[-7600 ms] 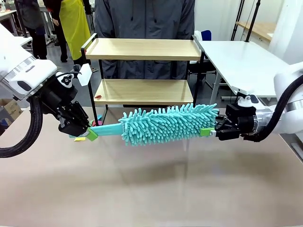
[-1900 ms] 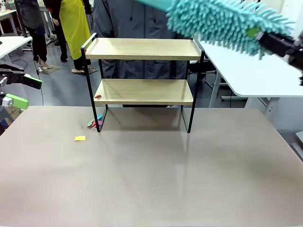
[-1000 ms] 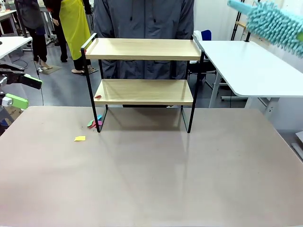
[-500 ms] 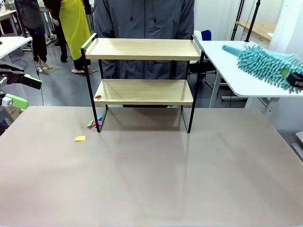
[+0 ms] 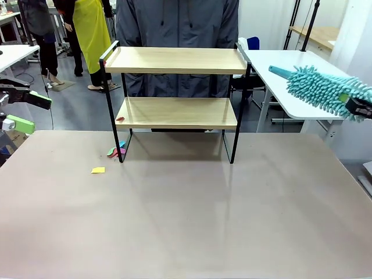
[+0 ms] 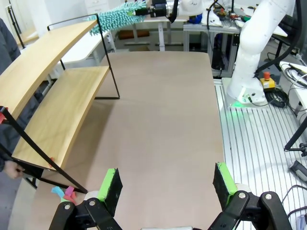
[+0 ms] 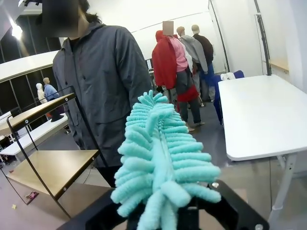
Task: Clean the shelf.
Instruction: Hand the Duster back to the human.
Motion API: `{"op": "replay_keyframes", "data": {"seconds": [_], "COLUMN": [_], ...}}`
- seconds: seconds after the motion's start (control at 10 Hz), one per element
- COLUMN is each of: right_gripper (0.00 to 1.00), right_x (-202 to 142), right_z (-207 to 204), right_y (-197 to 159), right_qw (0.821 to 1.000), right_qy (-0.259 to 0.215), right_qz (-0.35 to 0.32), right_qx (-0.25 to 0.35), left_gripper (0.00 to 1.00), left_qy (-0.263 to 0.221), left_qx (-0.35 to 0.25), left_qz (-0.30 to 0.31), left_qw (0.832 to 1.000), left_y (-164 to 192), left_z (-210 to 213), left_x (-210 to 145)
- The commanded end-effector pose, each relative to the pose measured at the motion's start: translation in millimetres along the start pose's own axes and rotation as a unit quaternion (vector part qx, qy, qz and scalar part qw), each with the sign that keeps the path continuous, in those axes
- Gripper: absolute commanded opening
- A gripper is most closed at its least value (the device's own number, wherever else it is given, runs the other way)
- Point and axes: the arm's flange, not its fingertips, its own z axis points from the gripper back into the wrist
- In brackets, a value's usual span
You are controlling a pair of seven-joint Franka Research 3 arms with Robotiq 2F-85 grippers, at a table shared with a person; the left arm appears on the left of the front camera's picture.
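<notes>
The shelf (image 5: pixel 174 60) stands at the table's far side, two light wooden boards in a thin black frame; it also shows as the shelf (image 6: pixel 44 63) and the shelf (image 7: pixel 45 165). A small red scrap (image 5: pixel 120 119) lies on its lower board. My right gripper (image 5: pixel 356 106) is shut on the fluffy head of a teal duster (image 5: pixel 322 89), held in the air to the right of the shelf, about level with the top board, handle pointing left. The duster (image 7: pixel 158 158) rises from the gripper (image 7: pixel 186 209). My left gripper (image 6: pixel 168 188) is open and empty at the table's left edge (image 5: pixel 26 111).
A person in a grey jacket (image 5: pixel 174 23) stands right behind the shelf. Coloured scraps (image 5: pixel 116 151) lie by the shelf's left leg, and a yellow scrap (image 5: pixel 97 170) lies nearer. A white table (image 5: pixel 302 75) stands to the right, under the duster.
The right arm has brought the duster up from over the middle of the table and to the right. The left gripper has opened and moved up and away.
</notes>
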Motion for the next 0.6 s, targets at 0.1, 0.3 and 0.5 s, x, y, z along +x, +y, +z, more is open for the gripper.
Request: {"op": "replay_keyframes", "data": {"seconds": [0.1, 0.3, 0.5], "right_gripper": [0.16, 0.16, 0.16], "right_x": [4.7, 4.7, 4.7], "right_z": [1.0, 1.0, 1.0], "right_y": [1.1, 1.1, 1.1], "right_qw": [1.000, 1.000, 1.000], "right_qy": [-0.003, -0.003, -0.003], "right_qz": [0.006, 0.006, 0.006], "right_qx": [-0.002, -0.002, -0.002], "left_gripper": [1.00, 1.00, 1.00], "left_qy": [-0.013, -0.013, -0.013], "left_qx": [0.001, 0.001, 0.001], "left_qz": [-0.011, -0.011, -0.011], "left_qw": [1.000, 1.000, 1.000], "left_y": [1.5, 1.5, 1.5], "left_z": [-1.3, -1.3, -1.3], "left_x": [1.3, 1.3, 1.3]}}
